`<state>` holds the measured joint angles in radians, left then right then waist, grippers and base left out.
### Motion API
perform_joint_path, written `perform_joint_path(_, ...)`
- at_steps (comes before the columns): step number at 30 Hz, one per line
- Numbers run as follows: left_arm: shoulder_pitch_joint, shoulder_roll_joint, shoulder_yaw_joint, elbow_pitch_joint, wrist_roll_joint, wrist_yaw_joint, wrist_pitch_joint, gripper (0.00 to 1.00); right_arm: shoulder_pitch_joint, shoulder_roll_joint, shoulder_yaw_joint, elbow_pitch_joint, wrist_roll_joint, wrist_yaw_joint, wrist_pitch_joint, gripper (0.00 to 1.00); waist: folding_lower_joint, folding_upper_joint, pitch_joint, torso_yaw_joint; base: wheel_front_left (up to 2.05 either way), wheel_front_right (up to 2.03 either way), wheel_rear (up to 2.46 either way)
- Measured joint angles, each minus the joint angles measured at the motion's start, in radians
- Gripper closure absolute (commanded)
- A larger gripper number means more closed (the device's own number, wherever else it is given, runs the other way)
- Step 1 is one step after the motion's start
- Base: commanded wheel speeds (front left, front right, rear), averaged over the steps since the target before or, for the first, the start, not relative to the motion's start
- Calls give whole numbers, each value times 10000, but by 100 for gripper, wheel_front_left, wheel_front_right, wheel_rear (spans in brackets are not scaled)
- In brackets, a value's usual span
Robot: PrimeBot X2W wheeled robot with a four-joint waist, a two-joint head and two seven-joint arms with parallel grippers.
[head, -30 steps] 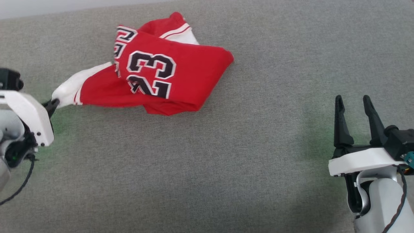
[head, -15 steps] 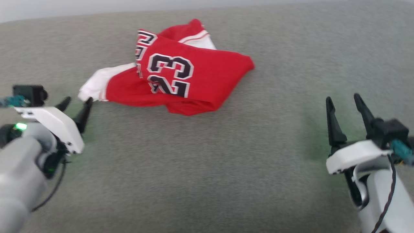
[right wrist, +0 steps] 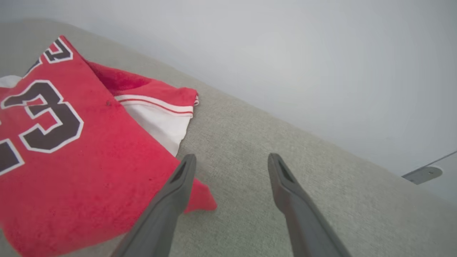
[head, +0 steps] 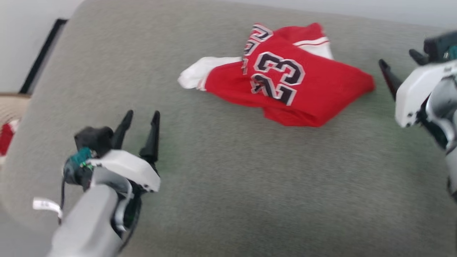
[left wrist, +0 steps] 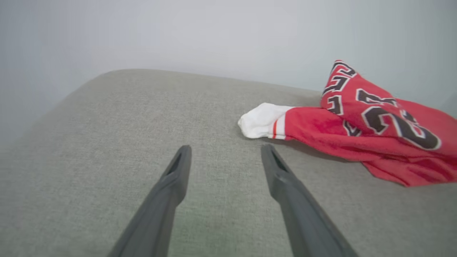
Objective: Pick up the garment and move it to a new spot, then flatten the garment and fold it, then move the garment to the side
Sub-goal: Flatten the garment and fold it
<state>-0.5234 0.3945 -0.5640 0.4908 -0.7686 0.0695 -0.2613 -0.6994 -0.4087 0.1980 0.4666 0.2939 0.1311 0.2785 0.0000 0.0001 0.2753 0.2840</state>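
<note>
Noting the garment (head: 285,82) first: it lies crumpled on the grey upholstered surface (head: 232,178), toward the far edge, close to the pale wall (left wrist: 214,35). The red cloth is folded over itself. The black, white-outlined "23" faces up, and parts of more letters show along the fold above it. A white end with a red stripe trails out toward our robot's left, and a white panel with striped trim shows at the far side.

Left gripper (head: 142,113): we see both dark fingers spread apart with nothing between them. It hovers over bare grey fabric, well apart from the garment. In the left wrist view the white end lies ahead of the fingers and off to that view's right.

Right gripper (head: 397,57): its fingers are also spread, and it holds nothing. In the head view it stands just beside the garment's red right-hand corner, with a strip of grey between them. In the right wrist view one finger (right wrist: 171,200) overlaps that corner, and we cannot tell from there whether they touch.

The head view is motion-blurred.
</note>
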Motion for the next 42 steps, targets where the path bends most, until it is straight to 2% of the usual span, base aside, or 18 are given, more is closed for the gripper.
perform_joint_path(3, 882, -652, 1047, -959, 1298, 50, 0, 0, -1000, -533, 673, 431, 681, 0, 1277, 0, 0, 0, 177, 559, 0, 0, 0)
perform_joint_path(6, 1438, -1266, 1824, -1762, 2422, -123, -2, 0, -1989, -842, 1183, 867, 1294, 0, 2322, 0, 0, 0, 431, 1060, 0, 0, 0)
perform_joint_path(13, 2306, -2706, 3193, -2838, 4013, -1014, -2, 0, -3312, -1499, 2401, 1919, 2205, 0, 4489, 0, 0, -1, 1158, 2027, 0, 0, 0)
perform_joint_path(19, 2429, -3267, 3695, -2917, 4520, -1588, 0, 0, -3895, -1801, 3239, 2320, 2637, 0, 5137, 0, 0, -1, 1775, 2570, 0, 0, 0)
perform_joint_path(24, 2427, -3373, 3910, -2905, 4610, -1797, 0, 0, -4398, -1877, 3839, 2437, 2974, -4, 5753, 0, 0, 0, 2135, 2742, 0, 0, 0)
perform_joint_path(25, 2423, -3396, 3937, -2884, 4614, -1843, 0, 0, -4511, -1906, 4029, 2422, 3089, -4, 5793, 31, 0, 0, 2200, 2754, 0, 0, 0)
perform_joint_path(26, 2418, -3404, 3939, -2878, 4587, -1852, 0, 0, -4565, -1927, 4148, 2414, 3158, -4, 5820, 76, 0, 0, 2215, 2753, 0, 0, 0)
perform_joint_path(27, 2412, -3404, 3921, -2874, 4512, -1856, 0, 0, -4595, -1941, 4234, 2401, 3229, -4, 5837, 100, 0, 0, 2214, 2749, 0, 0, 0)
perform_joint_path(30, 2393, -3413, 3866, -2830, 4414, -1918, 0, 0, -4631, -1952, 4274, 2500, 3300, 2, 5434, 100, 0, 0, 2176, 2713, 0, 0, 0)
perform_joint_path(34, 2367, -3415, 3985, -2792, 4426, -1925, 0, 0, -4681, -1910, 3835, 2959, 3064, 21, 4132, 100, 0, -1, 2017, 2476, 0, 0, 0)
perform_joint_path(38, 2362, -3421, 4203, -2805, 4623, -1927, 0, 0, -4736, -1785, 3323, 3139, 2938, 8, 2940, 100, 0, 0, 1771, 2076, 0, 0, 0)
perform_joint_path(42, 2392, -3419, 4424, -2824, 4888, -1939, 0, 0, -4432, -1668, 3022, 2874, 3097, 10, 2351, 100, 0, -1, 1506, 1561, 0, 0, 0)
